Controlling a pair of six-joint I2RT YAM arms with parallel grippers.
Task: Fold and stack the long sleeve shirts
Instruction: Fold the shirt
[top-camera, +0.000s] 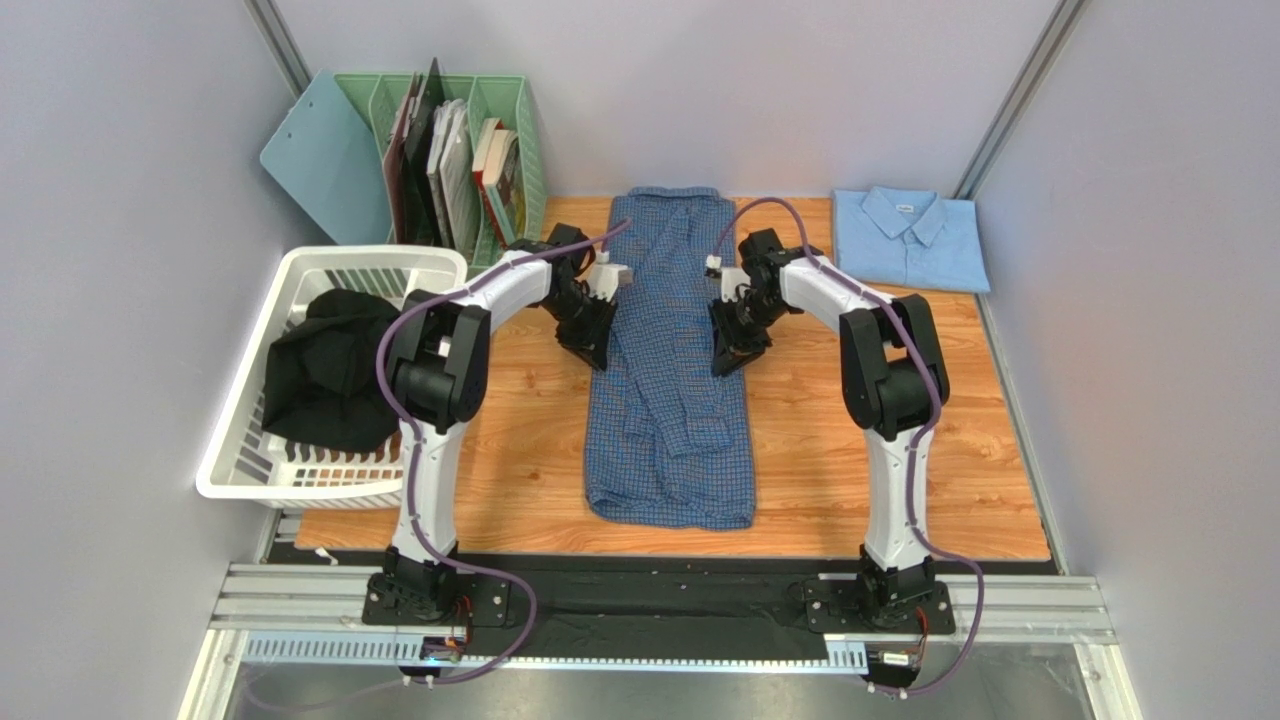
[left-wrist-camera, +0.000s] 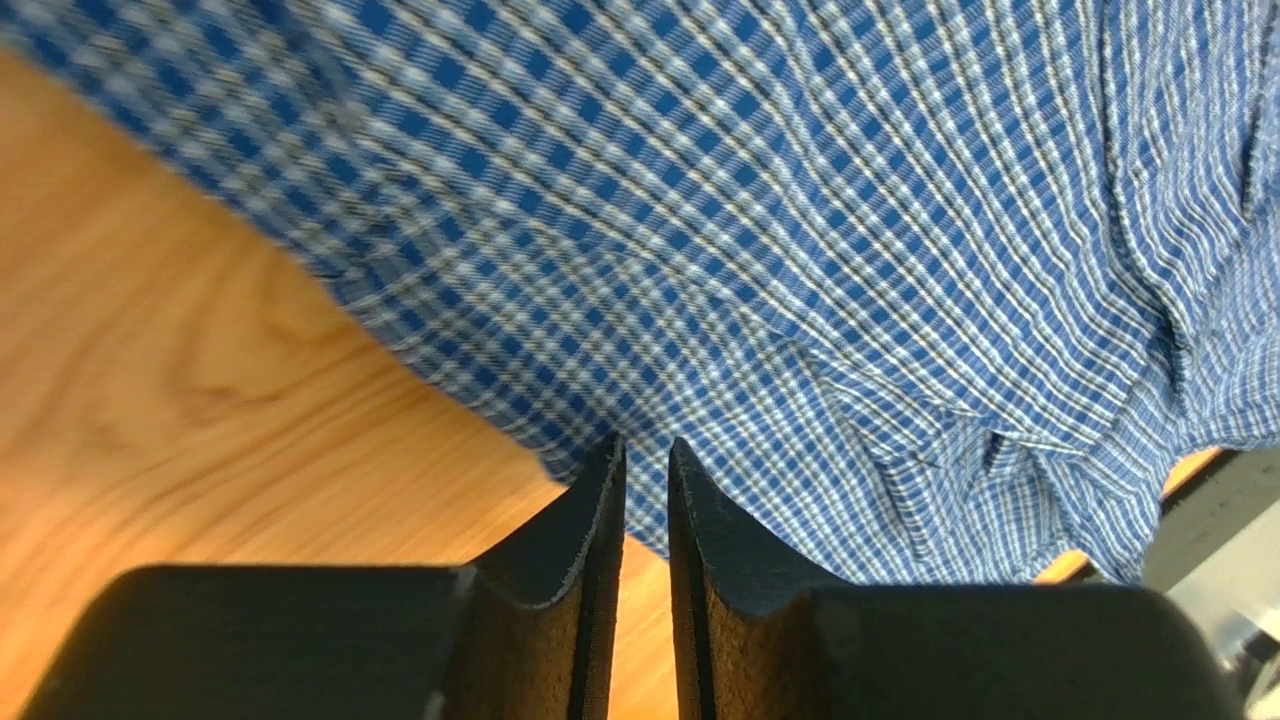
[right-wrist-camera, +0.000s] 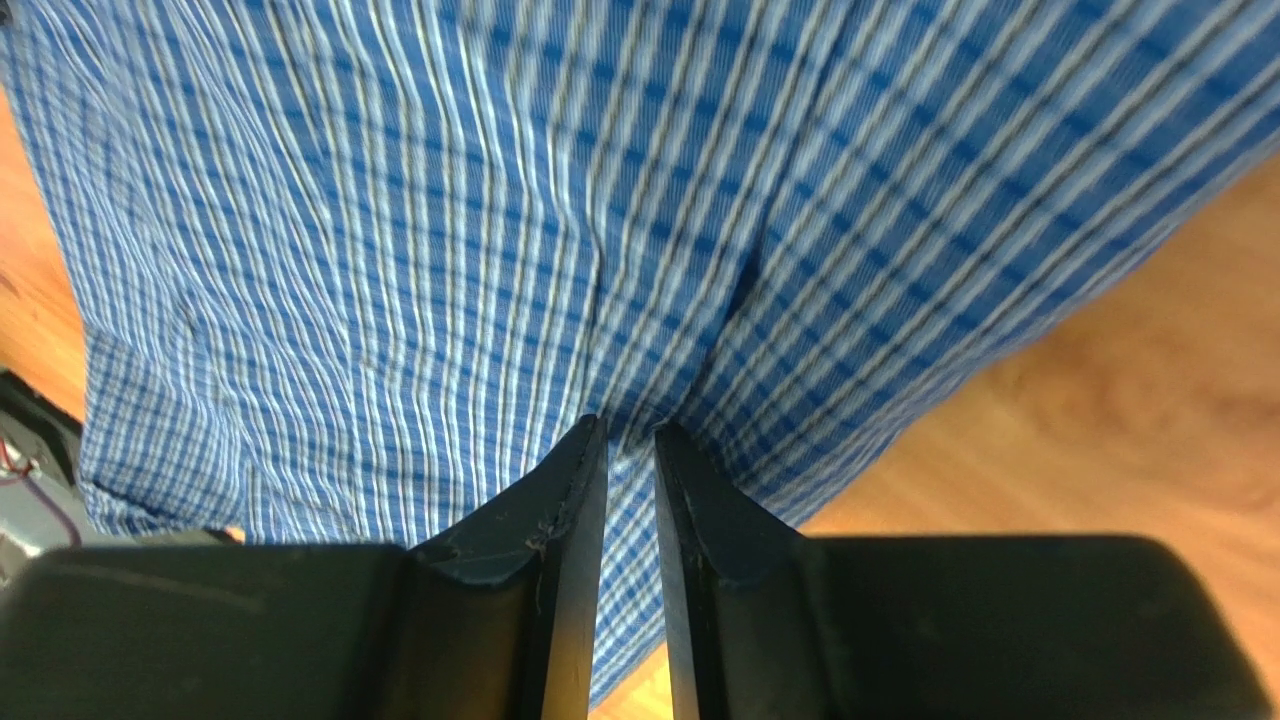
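The mid-blue checked long sleeve shirt (top-camera: 669, 405) lies folded into a long narrow strip down the middle of the wooden table (top-camera: 917, 465). My left gripper (top-camera: 597, 348) sits at the strip's left edge. In the left wrist view its jaws (left-wrist-camera: 646, 443) stand nearly together, with the checked cloth (left-wrist-camera: 842, 225) edge just beyond the tips. My right gripper (top-camera: 732, 356) is at the strip's right edge. In the right wrist view it (right-wrist-camera: 628, 428) is slightly open, with checked fabric (right-wrist-camera: 451, 225) beyond the narrow gap. The plain pale sky-blue shirt (top-camera: 909, 237) lies folded at the back right.
A white laundry basket (top-camera: 241, 443) with dark clothing (top-camera: 334, 368) stands at the table's left edge. Behind it are a green file rack (top-camera: 451, 150) with books and a teal clipboard (top-camera: 323, 158). Grey walls enclose the left, back and right sides.
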